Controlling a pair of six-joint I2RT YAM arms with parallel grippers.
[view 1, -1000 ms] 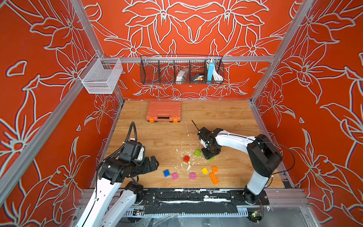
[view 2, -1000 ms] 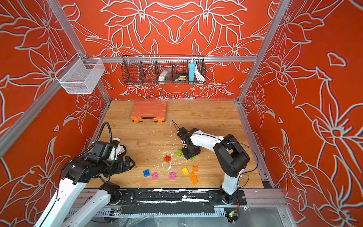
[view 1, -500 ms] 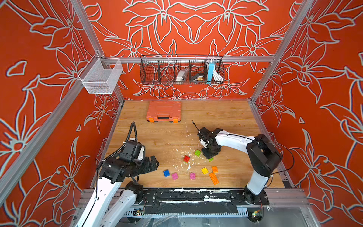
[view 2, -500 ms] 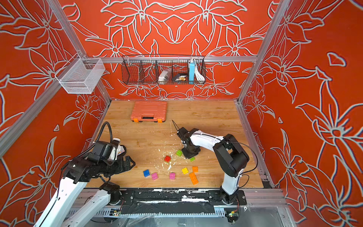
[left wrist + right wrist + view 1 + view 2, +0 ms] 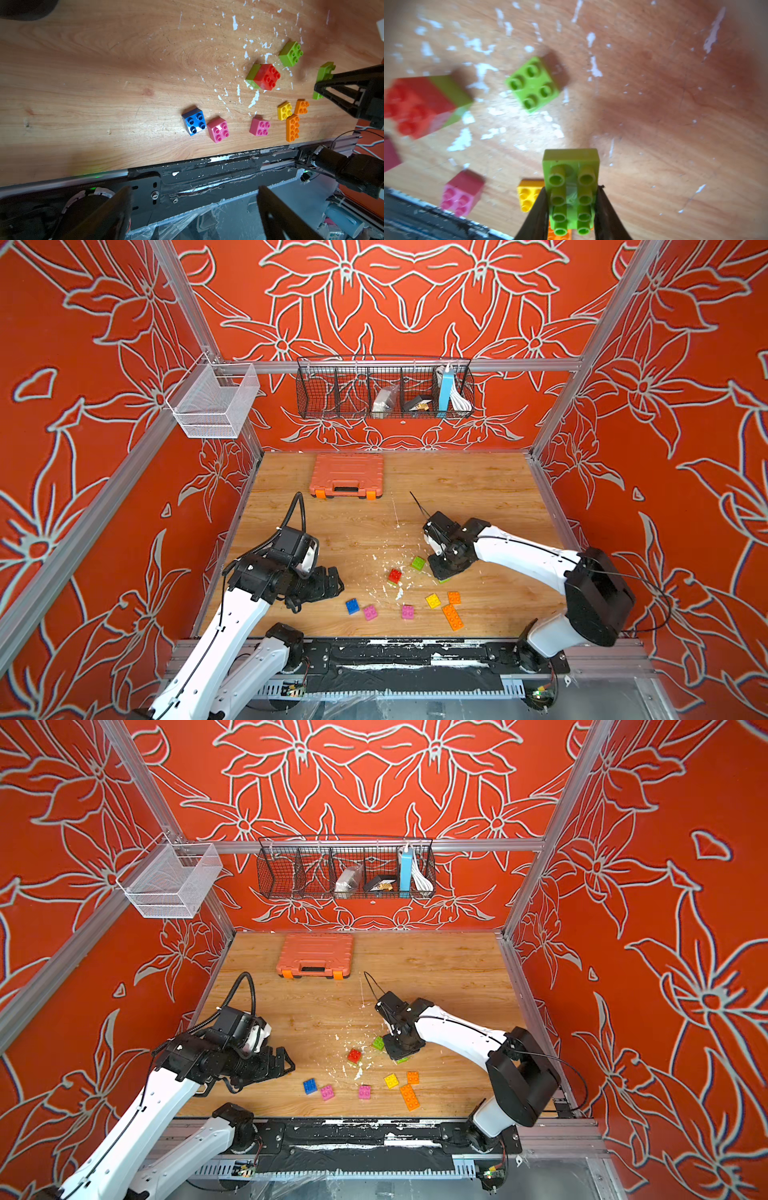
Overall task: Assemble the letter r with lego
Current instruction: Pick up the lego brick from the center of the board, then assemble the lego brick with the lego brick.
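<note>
My right gripper (image 5: 571,209) is shut on a long green lego brick (image 5: 571,187), its studs facing the wrist camera. In both top views the right gripper (image 5: 446,571) (image 5: 401,1052) sits low over the table, with only a sliver of that brick (image 5: 444,580) showing under it. Close by lie a square green brick (image 5: 417,563) and a red brick stacked on a green one (image 5: 395,576). Blue (image 5: 352,606), two pink (image 5: 370,612) (image 5: 407,612), yellow (image 5: 432,600), square orange (image 5: 454,597) and long orange (image 5: 452,617) bricks lie nearer the front. My left gripper (image 5: 332,583) (image 5: 194,193) is open and empty, left of the blue brick.
A salmon-orange toolbox (image 5: 346,475) lies at the back of the wooden table. A black wire basket (image 5: 384,387) and a white mesh basket (image 5: 214,400) hang on the walls. A black rail (image 5: 415,655) runs along the front edge. White flecks dot the table's middle.
My right gripper has risen a little, its arm's elbow swinging out to the right, and my left arm has moved slightly to the right. No brick on the table has visibly shifted.
</note>
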